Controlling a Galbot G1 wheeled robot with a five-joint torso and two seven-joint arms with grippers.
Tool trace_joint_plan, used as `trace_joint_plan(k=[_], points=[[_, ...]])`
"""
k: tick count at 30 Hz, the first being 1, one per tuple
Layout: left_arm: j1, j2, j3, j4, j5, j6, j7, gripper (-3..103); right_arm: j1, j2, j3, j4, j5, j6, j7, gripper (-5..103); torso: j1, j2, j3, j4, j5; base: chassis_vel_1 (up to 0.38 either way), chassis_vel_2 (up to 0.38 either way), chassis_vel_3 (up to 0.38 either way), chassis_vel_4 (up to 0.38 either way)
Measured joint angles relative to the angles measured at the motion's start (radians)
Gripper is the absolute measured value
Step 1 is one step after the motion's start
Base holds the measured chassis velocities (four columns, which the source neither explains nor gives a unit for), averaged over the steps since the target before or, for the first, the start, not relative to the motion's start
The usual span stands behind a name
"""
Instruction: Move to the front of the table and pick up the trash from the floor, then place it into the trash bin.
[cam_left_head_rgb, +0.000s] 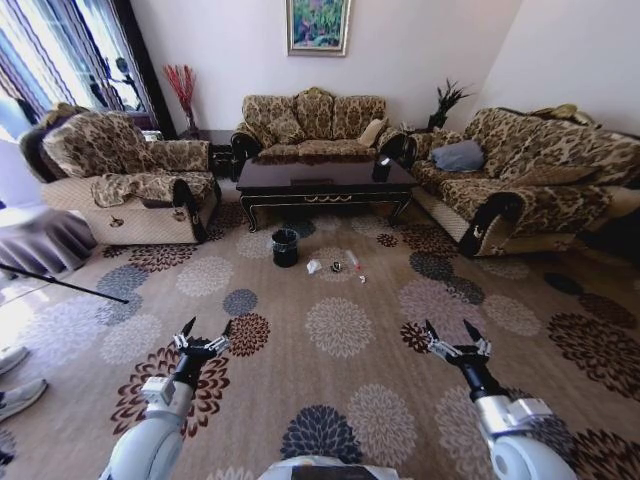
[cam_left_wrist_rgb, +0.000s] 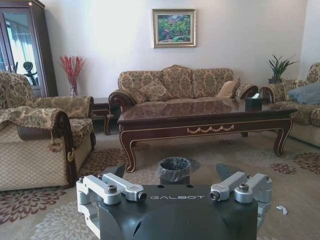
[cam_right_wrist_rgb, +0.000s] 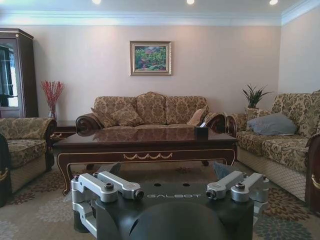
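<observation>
Hands L (cam_left_head_rgb: 207, 333) & R (cam_left_head_rgb: 455, 336) both open over patterned carpet; crumpled white trash (cam_left_head_rgb: 314, 266) beside round black bin (cam_left_head_rgb: 285, 247).

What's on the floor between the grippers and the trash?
Head view: only bare patterned carpet lies between the left gripper, the right gripper and the trash. The trash bin sits beside the trash, not in the way.

walls: plain pale, gold-framed landscape painting (cam_left_head_rgb: 318, 25) | floor: beige carpet with round flower medallions (cam_left_head_rgb: 338, 327) | seats: three brown patterned fabric sofas (cam_left_head_rgb: 312, 124) | light: bright curtained window (cam_left_head_rgb: 50, 45)
</observation>
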Motion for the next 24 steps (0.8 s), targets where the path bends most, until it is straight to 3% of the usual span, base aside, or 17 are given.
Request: trace_joint_plan(k=[24], points=[[0.022, -0.007, 0.012, 0.025, 0.026, -0.011, -0.009, 100, -0.012, 0.010, -0.005, 0.015, -0.012, 0.005, -0.005, 100, -0.053, -0.121, -0.068, 0.0001, 0.0000, 0.000, 0.000, 0.000, 0.000]])
